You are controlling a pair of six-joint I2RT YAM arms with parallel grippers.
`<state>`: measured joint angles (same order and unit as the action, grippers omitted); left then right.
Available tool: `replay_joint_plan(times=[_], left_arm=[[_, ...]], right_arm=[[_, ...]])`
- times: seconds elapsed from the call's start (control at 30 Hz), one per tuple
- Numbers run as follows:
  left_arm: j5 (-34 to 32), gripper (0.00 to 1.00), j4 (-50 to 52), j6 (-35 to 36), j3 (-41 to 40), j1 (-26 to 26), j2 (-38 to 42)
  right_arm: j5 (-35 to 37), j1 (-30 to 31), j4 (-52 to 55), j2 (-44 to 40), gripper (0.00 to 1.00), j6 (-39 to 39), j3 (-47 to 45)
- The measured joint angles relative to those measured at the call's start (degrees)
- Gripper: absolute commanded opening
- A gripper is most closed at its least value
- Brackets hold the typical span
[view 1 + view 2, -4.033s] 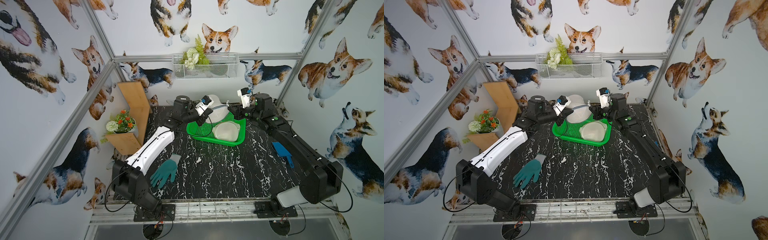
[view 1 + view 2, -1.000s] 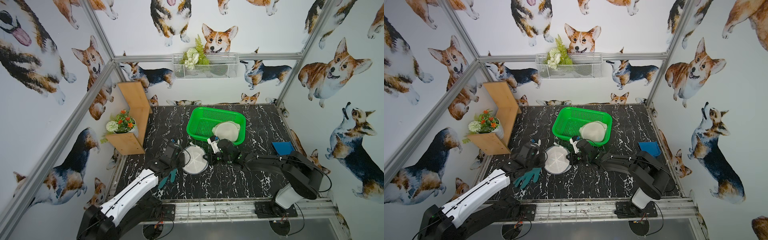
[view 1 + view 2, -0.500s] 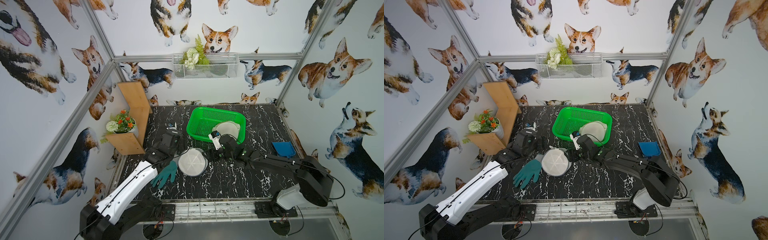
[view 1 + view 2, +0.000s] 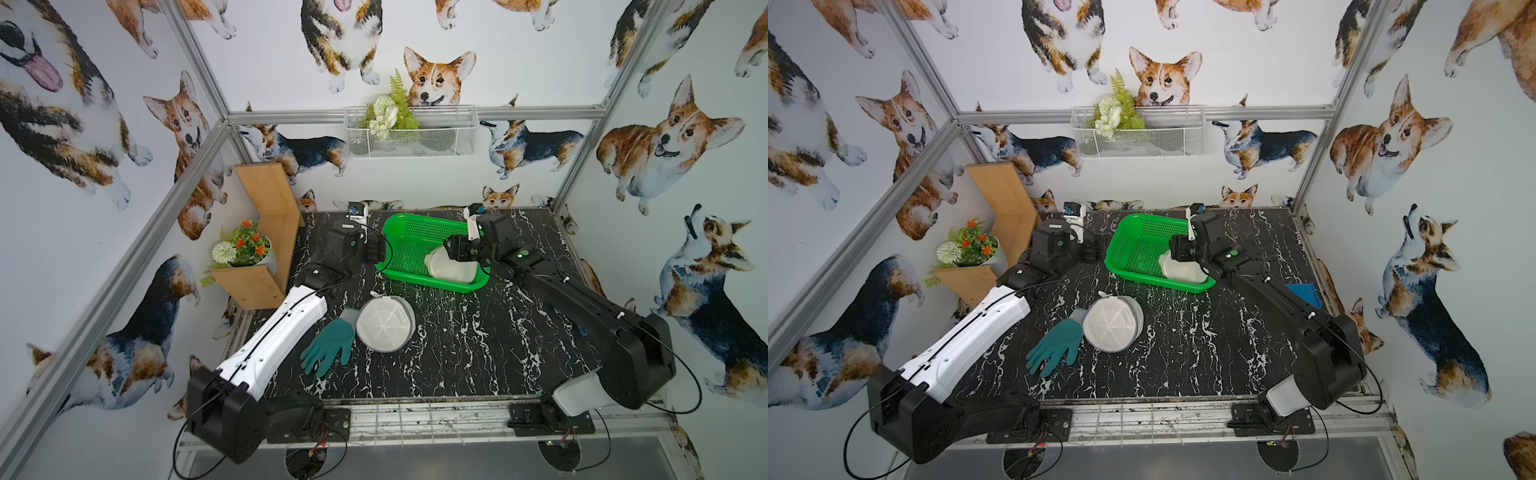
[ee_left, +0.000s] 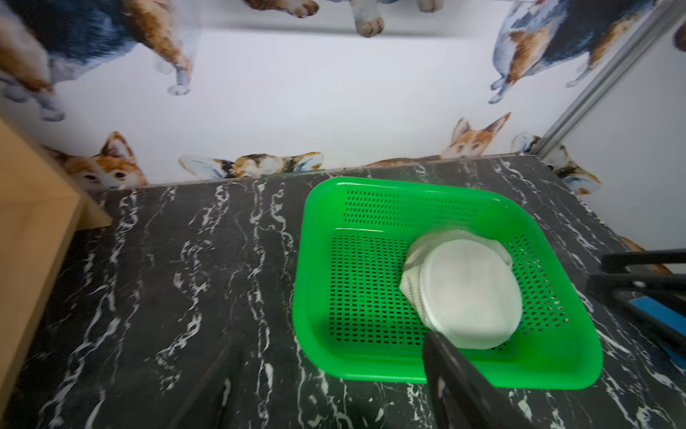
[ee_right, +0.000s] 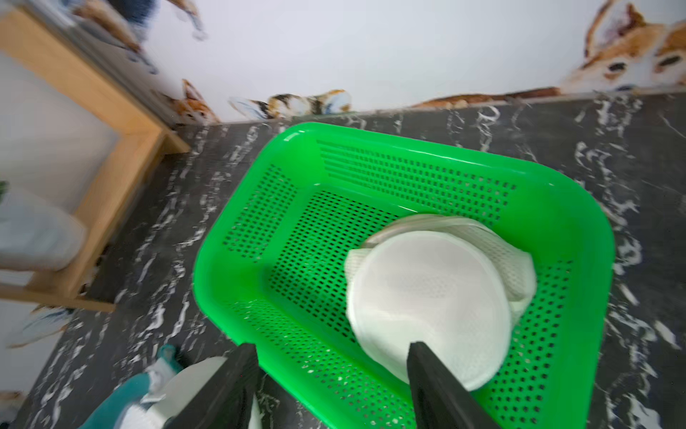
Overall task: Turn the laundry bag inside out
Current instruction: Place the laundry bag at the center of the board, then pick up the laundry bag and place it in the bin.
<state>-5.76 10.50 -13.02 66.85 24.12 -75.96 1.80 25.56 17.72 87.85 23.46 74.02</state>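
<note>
step: fetch laundry bag [image 6: 427,297] from green basket [image 4: 424,217] | left gripper [image 5: 334,375], right gripper [image 6: 334,386]: fingers spread, empty | bag at basket's 4 o'clock corner | advice: each should pinch opposite rim edges, not the flat mesh

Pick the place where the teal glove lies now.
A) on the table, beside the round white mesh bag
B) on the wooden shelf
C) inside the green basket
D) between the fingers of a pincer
A: in a top view the teal glove lies flat on the black table, its cuff next to the white mesh bag, outside the green basket.
</note>
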Motion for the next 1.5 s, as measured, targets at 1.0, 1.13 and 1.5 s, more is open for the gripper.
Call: replay_joint_plan(times=[1.0,1.13,1.5], left_arm=[[23.7,0.7,-11.5,0.6,10.5,-0.1,-22.7],[24.1,0.67,-11.5,0.6,11.5,-0.1,-23.6],[26.3,0.56,-6.2,-0.5,18.0,0.7,-32.8]], right_arm=[[-4.9,-10.7,14.1,31.9,0.61,-10.6,20.9],[-9.8,-10.7,16.0,30.6,0.51,-12.1,20.8],[-23.8,-10.7,16.4,26.4,0.42,-13.4,16.0]])
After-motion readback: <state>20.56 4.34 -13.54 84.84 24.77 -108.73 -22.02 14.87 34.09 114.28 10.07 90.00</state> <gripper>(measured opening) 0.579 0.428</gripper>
